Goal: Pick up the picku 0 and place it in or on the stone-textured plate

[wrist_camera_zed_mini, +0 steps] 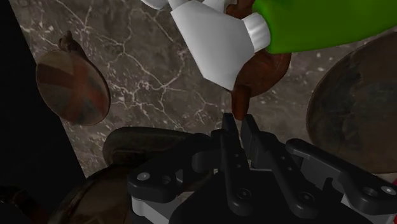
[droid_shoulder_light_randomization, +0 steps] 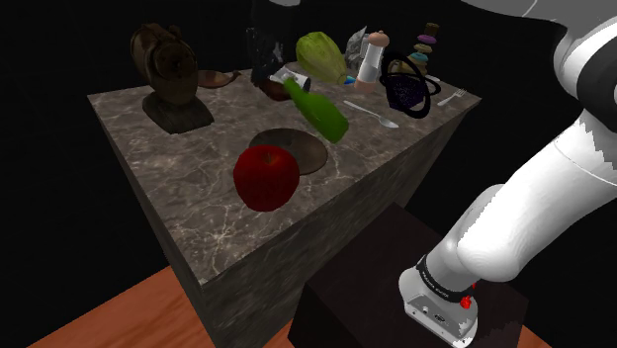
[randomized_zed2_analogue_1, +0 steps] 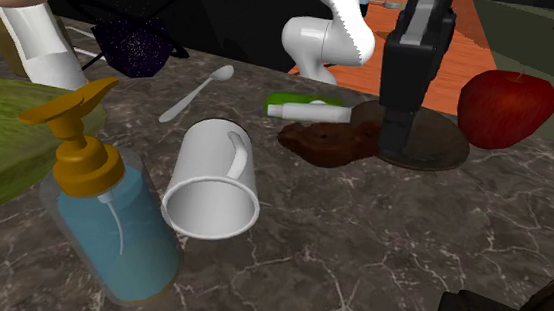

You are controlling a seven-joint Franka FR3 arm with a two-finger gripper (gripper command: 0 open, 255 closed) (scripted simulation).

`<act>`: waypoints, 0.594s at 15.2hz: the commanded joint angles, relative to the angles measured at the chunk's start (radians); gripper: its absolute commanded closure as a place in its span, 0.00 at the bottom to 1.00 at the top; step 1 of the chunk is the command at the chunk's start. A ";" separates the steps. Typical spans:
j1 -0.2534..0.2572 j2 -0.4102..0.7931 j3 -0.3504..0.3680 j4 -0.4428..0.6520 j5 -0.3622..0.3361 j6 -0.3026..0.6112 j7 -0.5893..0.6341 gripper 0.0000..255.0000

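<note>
Pinching the narrow tip of the glossy brown lump (wrist_camera_zed_mini: 266,71), the gripper (wrist_camera_zed_mini: 240,125) has its fingers nearly together; the piece looks rigid, light and slippery, so a deeper bite seems safer.

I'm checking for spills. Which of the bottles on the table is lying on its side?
The green bottle with the white cap. It lies flat, while the blue pump dispenser and the pink-capped white bottle stand.

you get a dim shoulder view: the marble table (droid_shoulder_light_randomization: 188,198) stands in a black area, and the white arm (droid_shoulder_light_randomization: 569,188) is the brightest thing there. the red apple (droid_shoulder_light_randomization: 265,178) has a faint sheen. the second exterior view is brighter, its white mug (randomized_zed2_analogue_1: 209,165) evenly lit. in the murky wrist view, the black gripper (wrist_camera_zed_mini: 239,124) blends into the shade.
</note>
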State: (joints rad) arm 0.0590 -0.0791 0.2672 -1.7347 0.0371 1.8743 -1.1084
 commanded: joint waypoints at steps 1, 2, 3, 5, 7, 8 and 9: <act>0.000 0.003 0.001 0.031 -0.001 -0.029 0.002 1.00; 0.000 0.006 0.001 0.048 -0.002 -0.043 0.003 1.00; 0.000 0.009 0.001 0.065 -0.003 -0.057 0.004 1.00; 0.006 -0.018 0.007 0.052 0.002 -0.069 0.016 1.00; 0.019 -0.075 0.019 0.000 0.014 -0.071 0.040 1.00; 0.026 -0.102 0.026 -0.023 0.020 -0.074 0.052 1.00; 0.033 -0.129 0.033 -0.045 0.026 -0.077 0.065 1.00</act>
State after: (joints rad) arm 0.0861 -0.1864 0.2945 -1.7708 0.0585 1.8089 -1.0556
